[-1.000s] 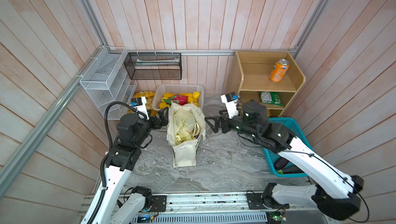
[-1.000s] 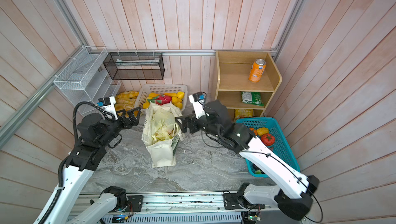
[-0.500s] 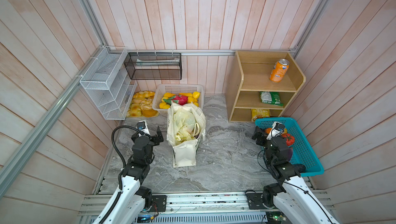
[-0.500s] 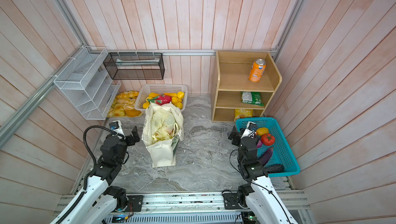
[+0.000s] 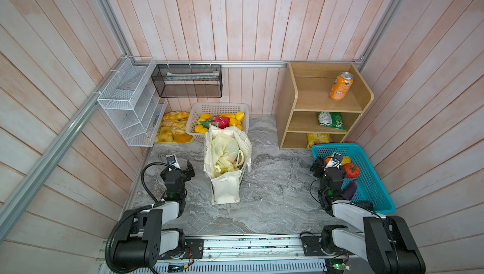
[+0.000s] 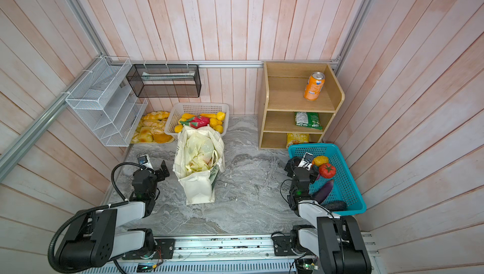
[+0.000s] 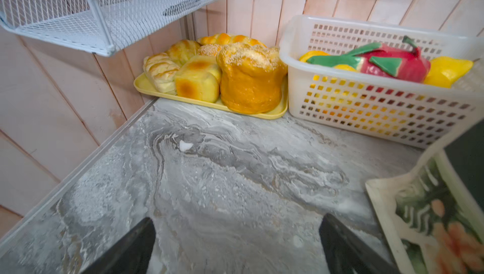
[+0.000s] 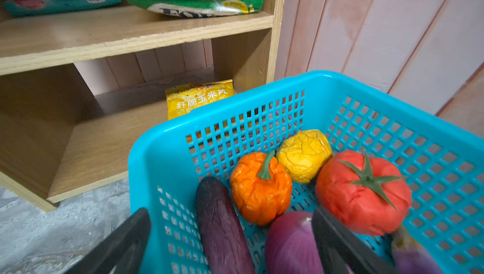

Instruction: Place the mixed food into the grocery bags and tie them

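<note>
The cream cloth tote stands upright mid-table in both top views, its mouth open. The pale-yellow plastic bag sits crumpled inside it. The mixed food is hidden. My left gripper hangs low just left of the tote, apart from it, open and empty over bare marble. The tote's green printed side shows at the edge of the left wrist view. My right gripper is open and empty, straddling the blue basket's left rim.
The blue basket holds a tomato, eggplants and small gourds. A wooden shelf carries an orange can, green packet and yellow packet. A white basket, bread tray and wire racks line the back left.
Both arms have drawn back from the tote's mouth toward the near edge and folded low, the left beside the tote, the right by the blue basket. The bags have not moved.
</note>
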